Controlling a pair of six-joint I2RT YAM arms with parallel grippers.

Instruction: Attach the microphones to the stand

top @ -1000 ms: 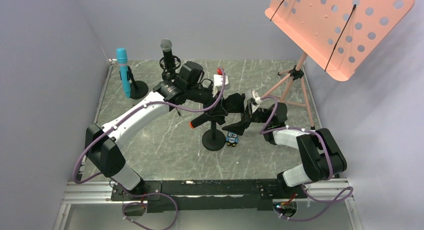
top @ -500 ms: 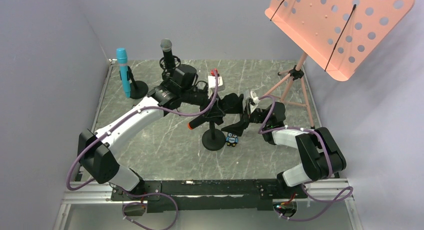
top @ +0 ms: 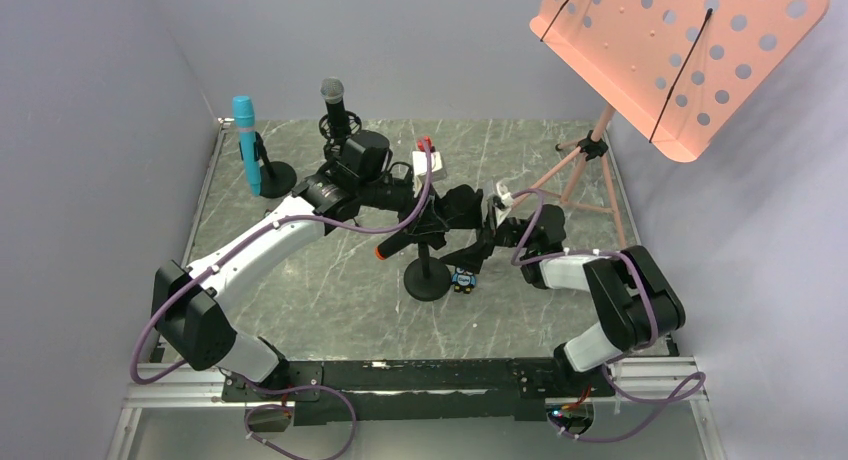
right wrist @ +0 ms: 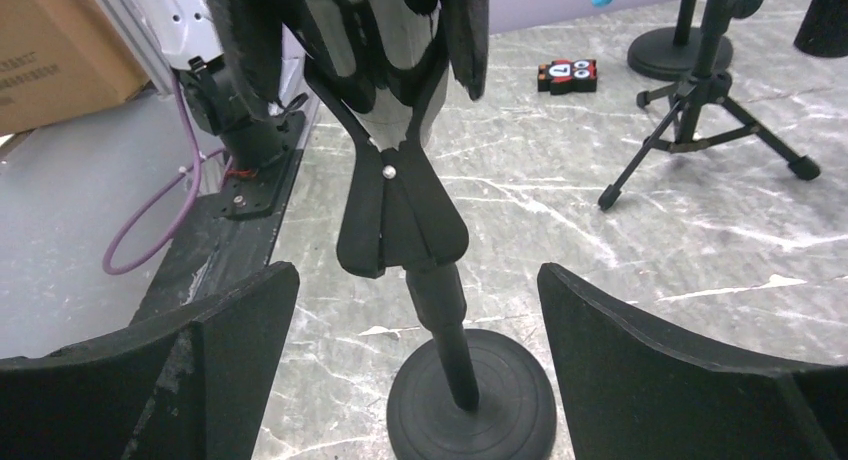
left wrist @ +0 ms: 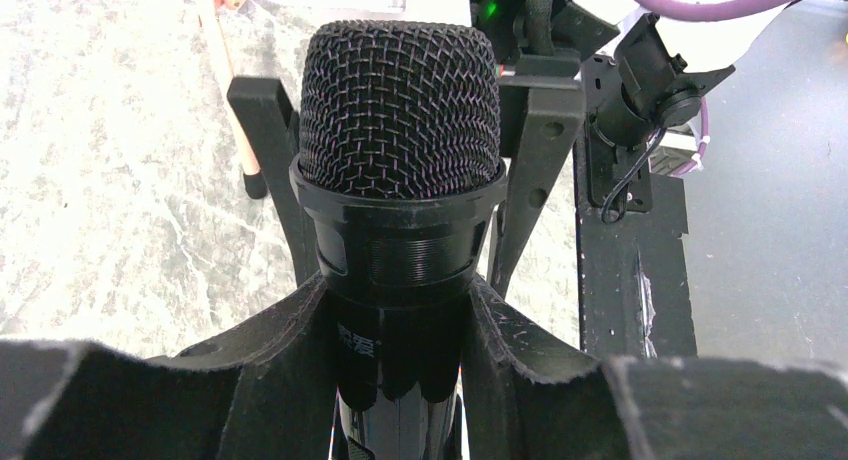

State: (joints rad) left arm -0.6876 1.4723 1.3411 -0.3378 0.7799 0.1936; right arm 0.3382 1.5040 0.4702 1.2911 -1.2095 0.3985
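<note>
My left gripper (top: pixel 432 225) (left wrist: pixel 400 300) is shut on the all-black microphone (left wrist: pixel 400 110), whose orange end ring (top: pixel 380 251) points down left. The microphone's body (right wrist: pixel 370 40) lies in the clip of the round-based stand (top: pixel 428 280) (right wrist: pixel 470 400). My right gripper (top: pixel 478 245) (right wrist: pixel 415 280) is open, its fingers on either side of the stand's post without touching it. The light blue microphone (top: pixel 244 140) stands in its stand at the back left. The black microphone with the silver mesh head (top: pixel 333 98) stands in a tripod stand behind my left arm.
A small blue owl figure (top: pixel 462 278) sits by the stand's base. A pink music stand (top: pixel 680 50) on a tripod (top: pixel 590 170) rises at the back right. A small numbered block (right wrist: pixel 567 75) lies on the marble floor near the black tripod (right wrist: pixel 700 120).
My right gripper has opened slightly wider round the stand's post. My left arm has shifted slightly left, still holding the black microphone at the clip.
</note>
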